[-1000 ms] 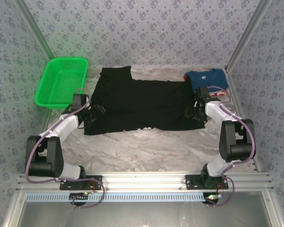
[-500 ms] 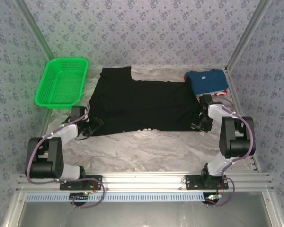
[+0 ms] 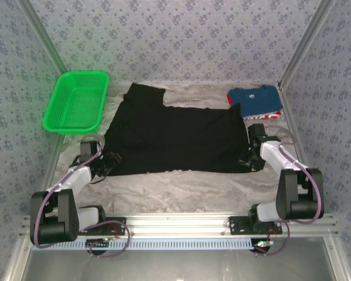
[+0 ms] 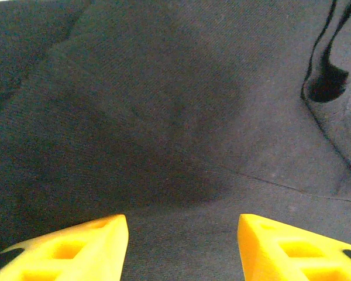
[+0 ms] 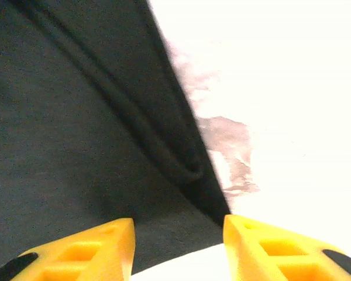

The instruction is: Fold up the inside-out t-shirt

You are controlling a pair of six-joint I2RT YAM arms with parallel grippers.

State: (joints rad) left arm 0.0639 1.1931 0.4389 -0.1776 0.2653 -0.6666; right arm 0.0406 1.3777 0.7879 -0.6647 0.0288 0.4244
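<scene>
Since a second ago both arms have drawn back toward the near edge of the desk (image 3: pixel 181 187), and the inside-out t-shirt (image 3: pixel 175 137) has come with them, its near hem now straighter. It's soft matte black knit, spread flat mid-desk, with one sleeve toward the far edge. The left pincer (image 3: pixel 108 163) sits at its near-left corner and the right pincer (image 3: pixel 249 160) at its near-right. Both have their yellow wedge-shaped fingers (image 4: pixel 88 240) apart on the cloth. The desk covering is wrinkled and marbled.

No readable text anywhere; small white mark on folded blue shirt (image 3: pixel 254 100) too small to read.
</scene>
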